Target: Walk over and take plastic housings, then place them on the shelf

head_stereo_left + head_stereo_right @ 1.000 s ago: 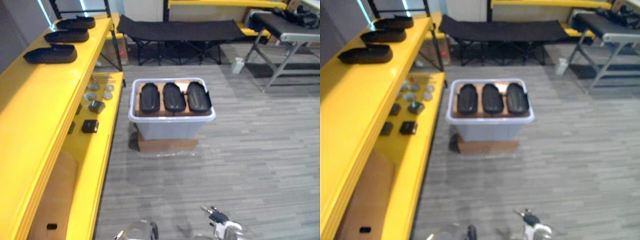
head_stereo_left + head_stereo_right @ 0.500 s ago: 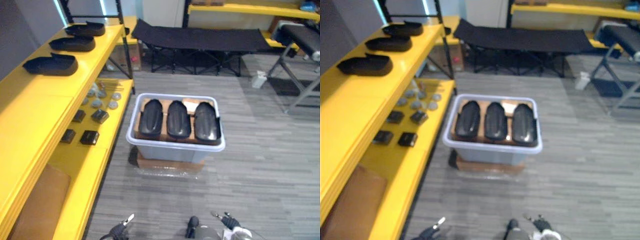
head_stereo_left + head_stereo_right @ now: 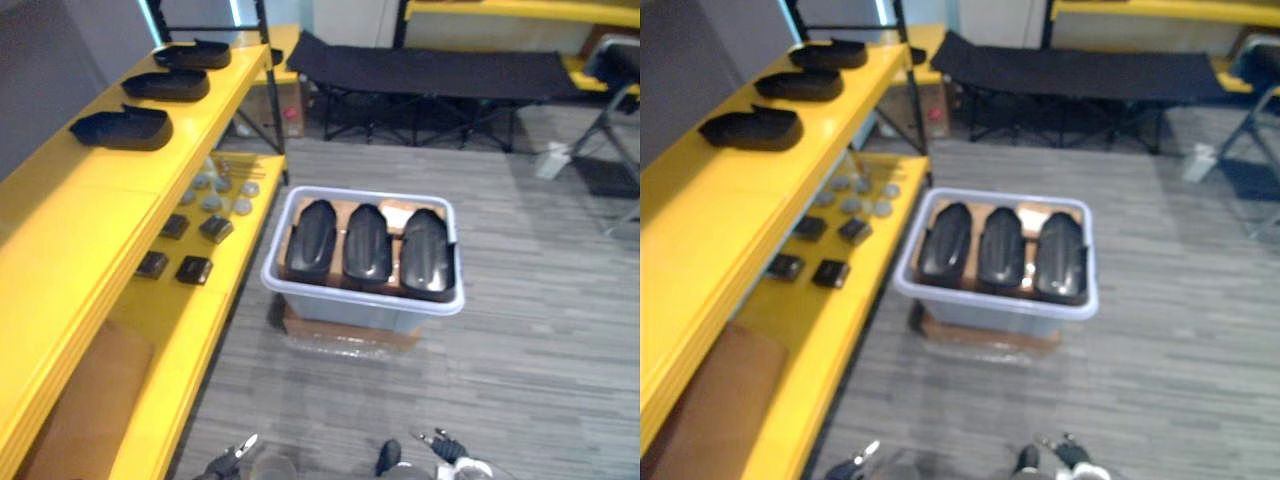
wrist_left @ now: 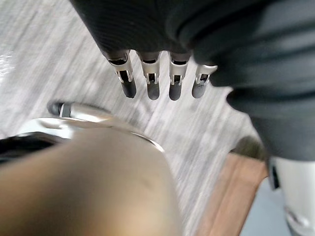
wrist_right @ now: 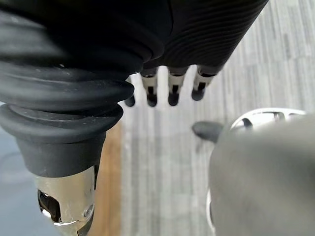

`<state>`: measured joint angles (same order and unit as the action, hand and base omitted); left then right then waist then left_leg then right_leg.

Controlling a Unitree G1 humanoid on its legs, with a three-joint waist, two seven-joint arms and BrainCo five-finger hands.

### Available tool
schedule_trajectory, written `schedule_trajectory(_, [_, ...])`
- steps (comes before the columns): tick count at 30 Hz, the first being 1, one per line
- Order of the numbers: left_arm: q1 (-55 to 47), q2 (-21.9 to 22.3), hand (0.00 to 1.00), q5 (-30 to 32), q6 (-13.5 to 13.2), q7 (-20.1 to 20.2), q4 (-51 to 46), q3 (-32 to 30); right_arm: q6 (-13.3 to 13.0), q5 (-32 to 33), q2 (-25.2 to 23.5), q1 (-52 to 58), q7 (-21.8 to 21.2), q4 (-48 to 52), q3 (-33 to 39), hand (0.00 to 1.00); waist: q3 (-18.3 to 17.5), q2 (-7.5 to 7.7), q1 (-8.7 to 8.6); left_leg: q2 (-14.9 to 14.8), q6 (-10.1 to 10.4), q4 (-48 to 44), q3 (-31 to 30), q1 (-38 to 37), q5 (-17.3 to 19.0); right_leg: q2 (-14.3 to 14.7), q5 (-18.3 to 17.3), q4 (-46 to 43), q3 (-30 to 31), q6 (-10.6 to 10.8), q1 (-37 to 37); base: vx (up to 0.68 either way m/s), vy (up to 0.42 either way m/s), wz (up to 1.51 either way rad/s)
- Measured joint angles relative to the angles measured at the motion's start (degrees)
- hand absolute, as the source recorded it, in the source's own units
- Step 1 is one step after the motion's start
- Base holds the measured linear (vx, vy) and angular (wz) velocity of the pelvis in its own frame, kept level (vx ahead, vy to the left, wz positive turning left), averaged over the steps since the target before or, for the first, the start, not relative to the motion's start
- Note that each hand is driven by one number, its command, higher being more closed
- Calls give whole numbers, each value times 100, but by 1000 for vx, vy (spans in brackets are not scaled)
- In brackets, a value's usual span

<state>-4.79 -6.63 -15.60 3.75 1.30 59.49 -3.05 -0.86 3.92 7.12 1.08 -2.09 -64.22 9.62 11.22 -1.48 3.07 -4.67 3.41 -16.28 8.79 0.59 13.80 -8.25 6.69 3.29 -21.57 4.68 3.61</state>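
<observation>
Left hand (image 4: 150,81): fingers held straight, relaxed, nothing grasped. Right hand (image 5: 172,91): same, fingers loose, nothing held. Both seen low at bottom edge of frame, over grey plank floor (image 3: 540,350).

Three black housings (image 3: 368,243), oval and glossy, laid side by side in pale bin (image 3: 360,300) at centre frame. Bin set on cardboard box (image 3: 345,332).

Three shelved housings (image 3: 125,127) lined along top level of yellow shelf (image 3: 90,220), upper left. Small parts (image 3: 195,268) spread on lower level. Black cot (image 3: 440,70) at top.

Open floor seen between hands and bin, and right of bin. Bin close beside lower shelf edge.
</observation>
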Motion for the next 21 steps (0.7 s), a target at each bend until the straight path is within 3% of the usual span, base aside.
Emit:
schedule_trajectory(3, [19, -256, 0, 423, 127, -9, -1, 206, 15, 324, -125, 45, 80, 41, -111, 0, -39, 266, -27, 296, -120, 334, 115, -189, -40, -223, -10, 46, 167, 90, 15, 29, 142, -9])
schedule_trajectory(8, [30, -301, 0, 249, 385, -135, 25, 211, -20, 203, -129, 139, 15, 87, -131, 0, -134, 362, -65, 513, -262, 601, 149, -374, -44, -383, -74, 16, 182, 170, 43, 120, 101, -2])
schedule_trajectory(10, [59, -294, 0, 214, 488, -150, 28, 212, -48, 258, -121, 113, 53, 88, -131, 0, -119, 322, -71, 520, -294, 608, 127, -438, -13, -449, -247, -393, 142, 199, -72, 167, 53, 8])
schedule_trajectory(12, [75, -268, 0, 325, 509, -111, 90, 216, -94, 429, -123, 67, 118, 98, -129, 0, -53, 212, -68, 451, -296, 645, 123, -645, -13, -512, -473, -1189, 144, 70, -305, 103, 44, 1])
schedule_trajectory(14, [31, -184, 0, 538, 526, -111, 132, 222, -214, 463, -212, 48, 186, 201, -131, 0, -9, 130, -70, 287, -297, 638, 101, -968, -14, -631, -692, -2405, 113, -30, -660, 83, 34, -2])
schedule_trajectory(15, [36, -199, 0, 539, 532, -102, 126, 236, -277, 446, -222, 61, 197, 233, -142, 0, -2, 94, -84, 253, -296, 628, 95, -1016, -13, -608, -872, -2519, 116, -7, -704, 114, 12, 6])
schedule_trajectory(16, [20, -237, 0, 538, 546, -102, 144, 237, -343, 434, -253, 56, 207, 284, -198, 0, -18, 163, -84, 211, -282, 625, 91, -1118, -5, -385, -1083, -2203, 112, -20, -702, 123, -15, 11])
schedule_trajectory(17, [12, -324, 0, 542, 550, -73, 153, 227, -415, 425, -298, 79, 212, 298, -290, 0, -57, 324, -89, 271, -205, 610, 85, -1158, 49, -180, -710, -1710, 122, -145, -661, 87, -66, 12])
schedule_trajectory(18, [12, -361, 0, 557, 542, -71, 193, 212, -446, 415, -308, 108, 214, 298, -298, 0, -53, 410, -97, 341, -184, 596, 59, -1191, 99, -199, -688, -1630, 8, -203, -634, 101, -69, -2])
schedule_trajectory(19, [35, -350, 0, 553, 527, -62, 244, 209, -455, 361, -249, 107, 222, 270, -292, 0, -52, 292, -69, 247, -164, 596, 52, -1259, 191, -139, -691, -1548, 10, -106, -540, 98, -40, -5])
schedule_trajectory(21, [33, -235, 0, 601, 484, -29, 245, 211, -501, 228, -243, 113, 193, 270, -297, 0, -80, 224, -106, 213, -137, 603, 41, -1249, 217, -87, -688, -1486, 21, -106, -529, 105, 8, -7])
